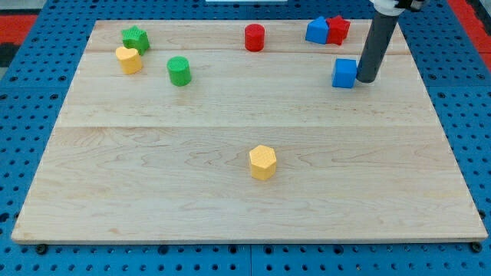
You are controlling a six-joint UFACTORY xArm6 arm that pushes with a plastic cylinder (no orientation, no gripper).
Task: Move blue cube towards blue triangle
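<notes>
1. The blue cube (344, 73) sits on the bench (230, 153) toward the view's upper right, below and a little to the right of the blue triangle (317, 31).
2. The blue triangle lies near the bench's top edge, touching a red block (337, 30) on its right side.
3. The rod's tip (366, 80) stands just at the cube's right side, touching it or very nearly so.
4. There are no fingers on this arm, so nothing can be said of them being apart or together.
5. I judge the job barely started: a clear gap separates cube and triangle, and the cube must travel up and slightly left.
6. From the right side, a push would send it leftward, not upward.
</notes>
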